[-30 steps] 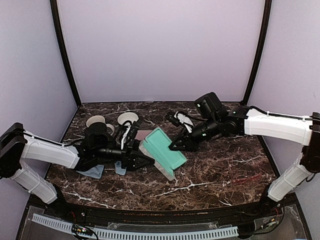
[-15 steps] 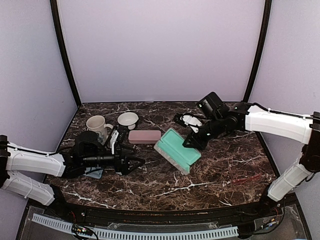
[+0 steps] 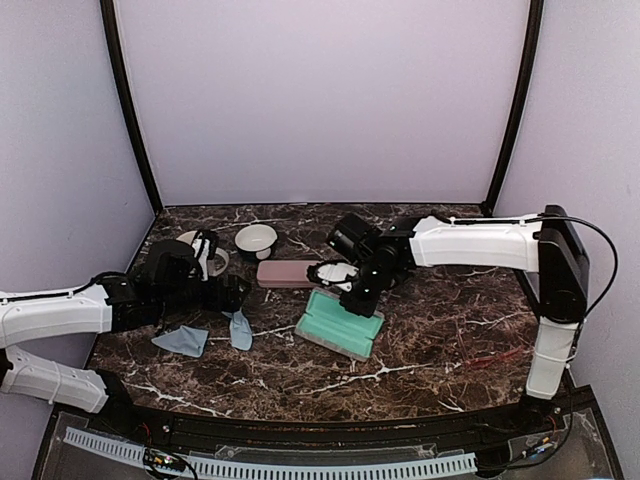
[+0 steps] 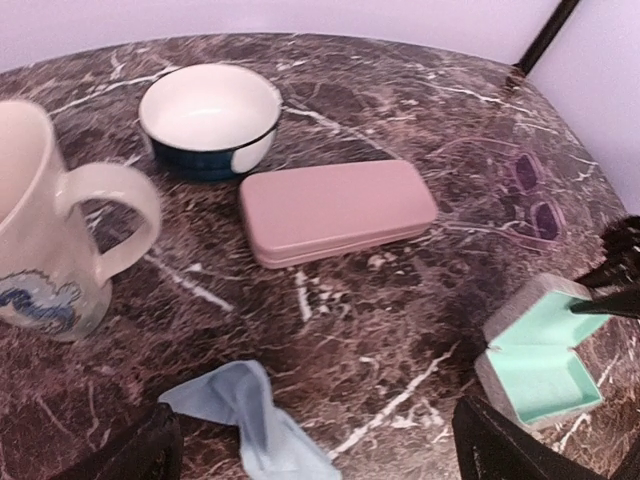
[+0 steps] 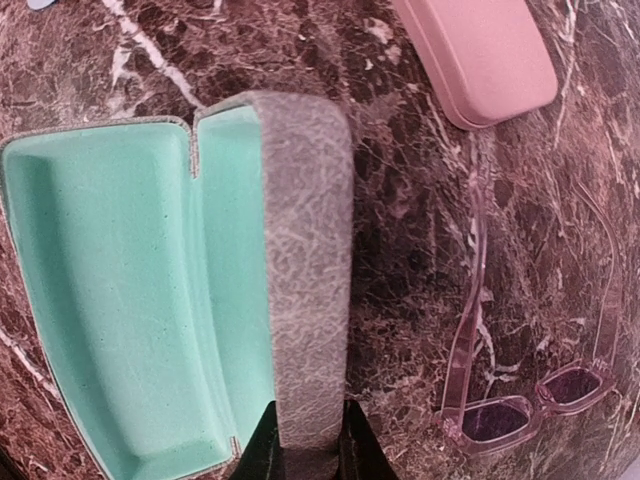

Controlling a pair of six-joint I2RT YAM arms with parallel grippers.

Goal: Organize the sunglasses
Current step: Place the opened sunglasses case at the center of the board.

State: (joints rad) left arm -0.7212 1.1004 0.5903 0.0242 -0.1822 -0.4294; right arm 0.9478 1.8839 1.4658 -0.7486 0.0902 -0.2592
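Note:
A pair of sunglasses (image 5: 525,405) with a clear pink frame and dark lenses lies open on the marble, just right of the open grey case (image 5: 305,250); the same sunglasses (image 4: 537,207) show faintly in the left wrist view. The grey case (image 3: 340,326) has a mint lining and rests on the table. My right gripper (image 5: 310,452) is shut on its raised grey half, and the right gripper (image 3: 352,294) stands over its far edge. My left gripper (image 4: 320,462) is open wide, empty, above a light-blue cloth (image 4: 250,420). A thin red shape (image 3: 495,355) lies at the front right.
A shut pink case (image 3: 288,273) lies left of the grey one. Behind it stand a white bowl (image 3: 256,240) and a mug (image 4: 50,230). Two light-blue cloths (image 3: 182,340) (image 3: 240,328) lie at the front left. Dark posts rise at the back corners.
My left gripper opened wide, let go of the grey case and drew back left toward the mug. My right gripper turned with the case and lowered it onto the table.

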